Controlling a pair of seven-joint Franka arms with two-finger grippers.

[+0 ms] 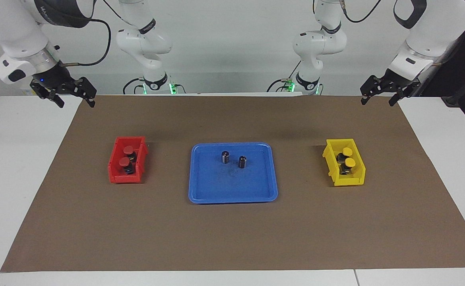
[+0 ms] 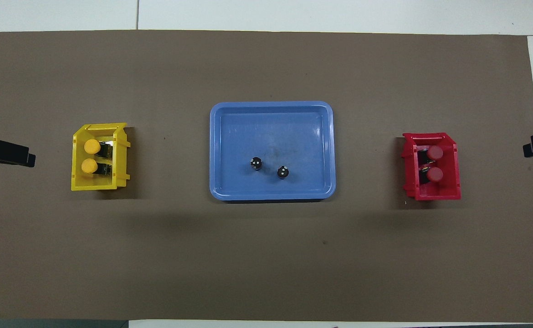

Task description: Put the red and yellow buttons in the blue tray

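Sitting in the middle of the brown mat (image 1: 232, 238) on the bench (image 1: 14, 159) is the blue tray (image 1: 232, 190), holding two dark capless cylinders (image 1: 225, 157) that are standing upright side by side in the part of it nearer to the robots. The two red buttons (image 1: 126, 156) are lying in the small red bin (image 1: 115, 167) toward the right arm's end of the bench, one nearer to the robots than its twin, and they are nearly touching. The two yellow buttons (image 1: 347, 157) are lying the same way in the small yellow bin (image 1: 334, 174) toward the left arm's end. Both bins are standing well apart from the tray, so no button is lying in it yet.

The right tool (image 1: 70, 94) is hanging in the air over the middle of the mat's short edge at its own end, its fingers spread wide and gripping nothing. The left tool (image 1: 381, 95) is hanging over the middle of the short edge at the other end, likewise spread wide and carrying nothing. Both arms are waiting, well apart from the bins and the tray
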